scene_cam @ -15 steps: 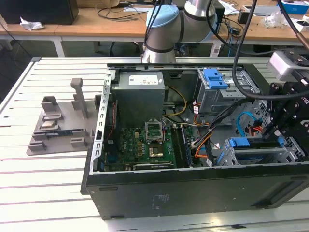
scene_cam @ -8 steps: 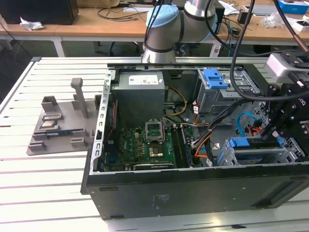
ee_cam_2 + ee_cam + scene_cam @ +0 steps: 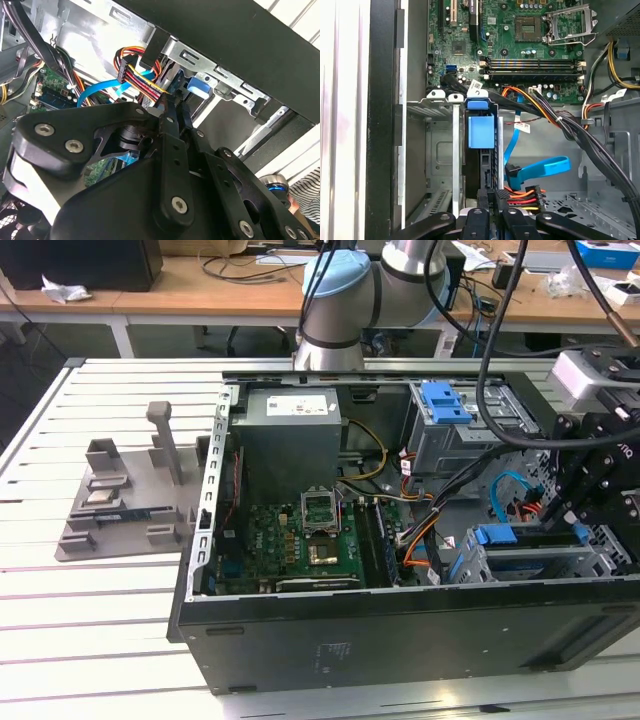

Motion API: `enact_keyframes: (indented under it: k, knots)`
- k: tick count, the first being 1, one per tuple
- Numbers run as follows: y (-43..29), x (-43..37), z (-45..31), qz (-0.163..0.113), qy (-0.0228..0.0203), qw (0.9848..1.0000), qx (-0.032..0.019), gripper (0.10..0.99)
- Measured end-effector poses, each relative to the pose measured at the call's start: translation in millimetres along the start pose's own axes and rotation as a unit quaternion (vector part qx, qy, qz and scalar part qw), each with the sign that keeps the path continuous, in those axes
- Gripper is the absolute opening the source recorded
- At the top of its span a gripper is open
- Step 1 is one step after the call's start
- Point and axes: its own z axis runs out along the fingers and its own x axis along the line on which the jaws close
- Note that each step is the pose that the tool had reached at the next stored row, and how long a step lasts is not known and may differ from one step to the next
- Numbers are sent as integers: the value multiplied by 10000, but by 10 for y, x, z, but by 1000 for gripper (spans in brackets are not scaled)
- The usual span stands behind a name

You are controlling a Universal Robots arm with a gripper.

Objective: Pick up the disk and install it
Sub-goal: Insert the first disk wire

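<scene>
The gripper (image 3: pixel 490 202), black metal with bolted links, hangs over the drive cage (image 3: pixel 432 150) at about 4 o'clock of the open computer case (image 3: pixel 400 630) in the exterior view. Its fingertips (image 3: pixel 172 107) stand close together; I cannot tell if they pinch anything. The disk (image 3: pixel 481 135) sits edge-up in the grey metal cage, mostly hidden; its blue plastic carrier shows. A flat blue cable (image 3: pixel 540 167) and bundled coloured wires (image 3: pixel 525 192) lie just beside it. The green motherboard (image 3: pixel 310 540) lies at 9 o'clock.

Blue disk carrier (image 3: pixel 481 131); green motherboard (image 3: pixel 310 540); black case (image 3: pixel 400 635).
</scene>
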Motion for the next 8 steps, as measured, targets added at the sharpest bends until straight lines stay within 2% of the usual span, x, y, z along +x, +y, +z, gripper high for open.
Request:
enact_keyframes:
  k: [1,3,6,7,8]
  knots:
    - [1,0,-7,1,8,10000,-1,243]
    - [4,-2,-40,2,12,10000,2,243]
    - [17,-46,-194,3,14,10000,4,243]
    - [22,-72,-273,2,14,10000,4,243]
    - [25,-82,-303,2,16,10000,4,227]
